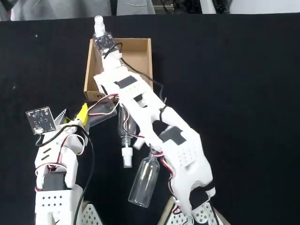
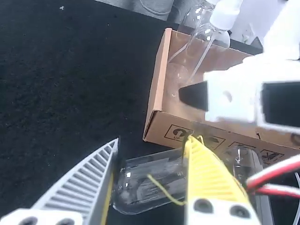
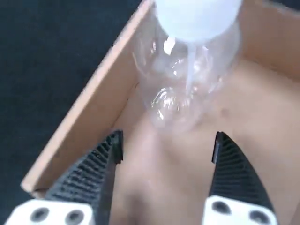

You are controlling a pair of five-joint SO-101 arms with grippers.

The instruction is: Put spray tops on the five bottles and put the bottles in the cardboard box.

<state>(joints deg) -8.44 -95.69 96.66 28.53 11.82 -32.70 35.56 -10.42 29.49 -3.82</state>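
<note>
The cardboard box (image 1: pixel 143 56) sits at the back of the black table. In its far left corner a clear bottle with a white spray top (image 1: pixel 99 26) (image 3: pixel 187 79) (image 2: pixel 206 33) stands upright. My right gripper (image 3: pixel 168 140) (image 1: pixel 110 55) hangs open over the box floor just short of that bottle, holding nothing. My left gripper (image 2: pixel 152 140) (image 1: pixel 71 115) is open in front of the box's near wall (image 2: pixel 197 133), and a topless bottle (image 2: pixel 150 183) (image 1: pixel 101 117) lies on its side just beyond its grey and yellow fingers. Another bottle with a spray top (image 1: pixel 126 140) lies under the right arm.
A topless bottle (image 1: pixel 144 180) lies near the front beside the right arm's base. The right arm (image 1: pixel 154 126) stretches diagonally over the table's middle and over the lying bottles. A small white piece (image 1: pixel 138 143) lies by it. Bare black table extends to the right.
</note>
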